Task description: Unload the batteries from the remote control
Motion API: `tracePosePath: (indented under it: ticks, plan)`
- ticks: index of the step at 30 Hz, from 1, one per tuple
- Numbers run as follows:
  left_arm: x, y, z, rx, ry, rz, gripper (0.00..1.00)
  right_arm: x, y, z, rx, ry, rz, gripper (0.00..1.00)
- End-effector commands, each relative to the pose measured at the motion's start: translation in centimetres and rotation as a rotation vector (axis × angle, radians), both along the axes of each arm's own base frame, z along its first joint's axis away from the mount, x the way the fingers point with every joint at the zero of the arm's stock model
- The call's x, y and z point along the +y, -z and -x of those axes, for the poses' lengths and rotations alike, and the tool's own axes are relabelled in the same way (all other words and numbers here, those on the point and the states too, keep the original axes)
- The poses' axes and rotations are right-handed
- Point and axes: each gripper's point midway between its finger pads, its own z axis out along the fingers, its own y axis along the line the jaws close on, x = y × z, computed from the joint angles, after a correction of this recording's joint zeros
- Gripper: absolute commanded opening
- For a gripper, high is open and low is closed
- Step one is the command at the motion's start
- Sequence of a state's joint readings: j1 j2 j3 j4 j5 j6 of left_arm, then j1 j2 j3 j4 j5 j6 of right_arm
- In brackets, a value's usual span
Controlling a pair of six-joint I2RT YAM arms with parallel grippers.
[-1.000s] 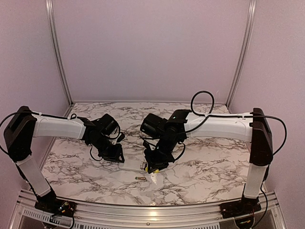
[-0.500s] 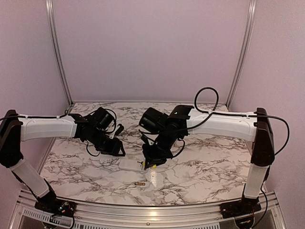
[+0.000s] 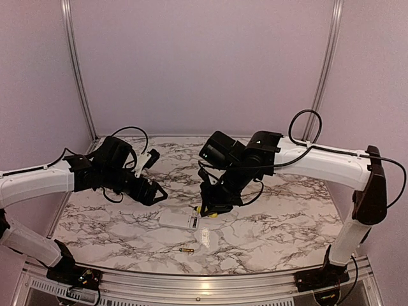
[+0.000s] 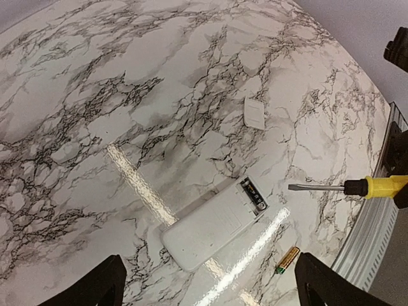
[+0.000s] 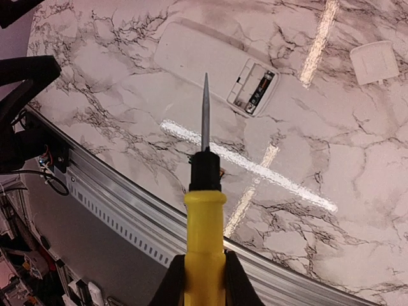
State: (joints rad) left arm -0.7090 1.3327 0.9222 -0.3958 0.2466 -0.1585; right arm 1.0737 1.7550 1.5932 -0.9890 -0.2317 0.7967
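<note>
White plastic first: taking the remote control (image 3: 178,220) as the landmark, lying flat on the marble table (image 3: 287,217) with its back side up.

Starting to the left of the remote control and higher than it: hovering there with the left gripper (image 3: 156,193), spreading the fingers (image 4: 105,284) wide and carrying nothing.

Looking into the battery recess (image 5: 253,88) at the right end of the remote control: judging one slot as empty and seeing the dark battery (image 4: 251,189) sitting in the other. Finding the coppery battery (image 4: 287,259) loose on the marble, between the remote control and the near edge, apart from both. Judging the work as about half done, leaving the dark one to take out.

Noticing the small white cover (image 4: 254,113) to the right of the remote control, near but not touching.

Above that right end, clamping the yellow-handled screwdriver (image 5: 204,223) in the closed right gripper (image 5: 204,284), blade pointing toward the recess.

Minding the metal rail (image 5: 127,210) along the near edge, close beyond the loose battery, so probably risking a roll-off there. Having wide bare marble behind the remote control and to its left for moving.
</note>
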Motion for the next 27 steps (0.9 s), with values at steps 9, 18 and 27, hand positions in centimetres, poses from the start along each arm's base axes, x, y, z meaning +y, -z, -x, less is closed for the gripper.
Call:
tracePosePath:
  ticks: [9,18,27]
  plan:
    - [-0.9,-9.3,2.8,-0.615,0.397,0.11,0.94,0.5,-2.6,0.1,-0.052,-0.004,-0.098,0.0]
    - [-2.4,-12.9,7.0,-0.78,0.635,0.162,0.78,3.4,-6.7,0.1,-0.079,-0.065,-0.275,0.0]
    - [-5.3,-12.6,10.1,-0.783,0.793,0.149,0.74,4.9,-9.3,0.9,-0.071,-0.113,-0.414,0.0]
